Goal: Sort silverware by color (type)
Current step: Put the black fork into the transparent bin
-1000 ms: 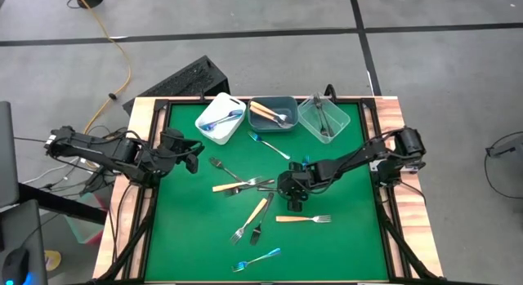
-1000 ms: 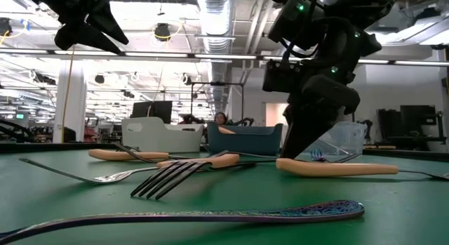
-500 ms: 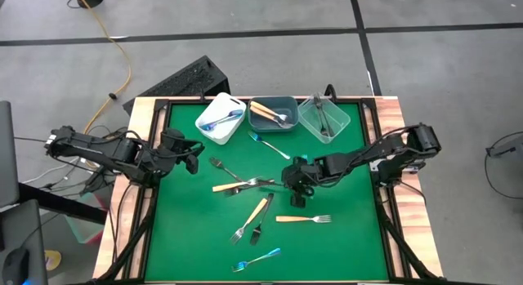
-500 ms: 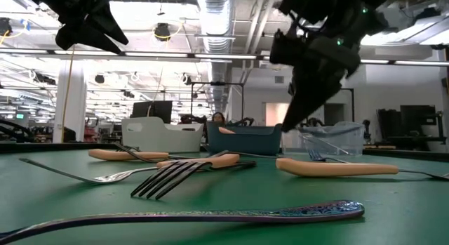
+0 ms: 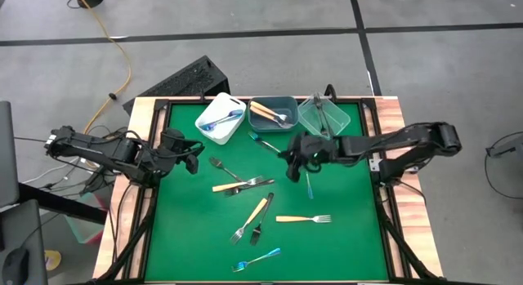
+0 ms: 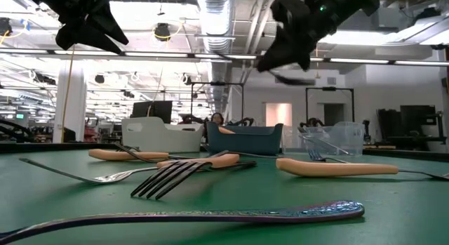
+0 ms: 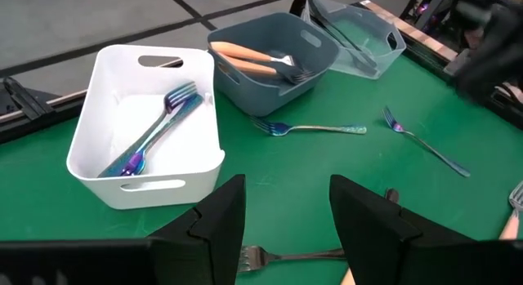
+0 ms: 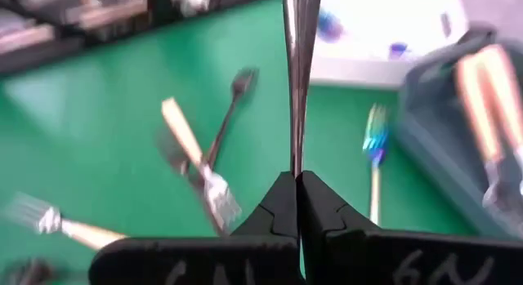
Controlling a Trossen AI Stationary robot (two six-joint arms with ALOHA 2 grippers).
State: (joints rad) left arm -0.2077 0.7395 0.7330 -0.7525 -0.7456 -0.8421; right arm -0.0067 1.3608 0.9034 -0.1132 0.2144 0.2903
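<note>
My right gripper [image 5: 292,160] hangs over the table's middle, just short of the bins, shut on a thin dark-metal utensil [image 8: 294,89]. In the low view the utensil [image 6: 295,78] sticks out level below that gripper [image 6: 291,45], clear of the mat. My left gripper [image 7: 286,205] waits open above the mat's left side [image 5: 192,150], near the white bin [image 5: 221,119]. Several forks lie flat on the mat: orange-handled [image 5: 302,219], blue [image 5: 257,259], blue [image 5: 309,185], black [image 5: 260,225]. My right gripper pinches the thin utensil between its two fingertips at one end of the shaft [image 8: 294,160]. The rest of the utensil runs straight out ahead of the fingers, seen edge-on. It is lifted clear of the table and sits roughly level in the low view.
The white bin [image 7: 143,126] holds blue forks, the grey-blue bin [image 5: 274,113] orange-handled ones, and the clear bin [image 5: 324,118] dark ones. All three stand along the far edge. A blue fork [image 7: 310,128] lies just before the bins. The near right mat is bare.
My right gripper has risen from the mat's middle and moved toward the far edge and the bins, carrying the thin utensil up off the table. The right arm has stretched out as it went. The other forks lie as before.
</note>
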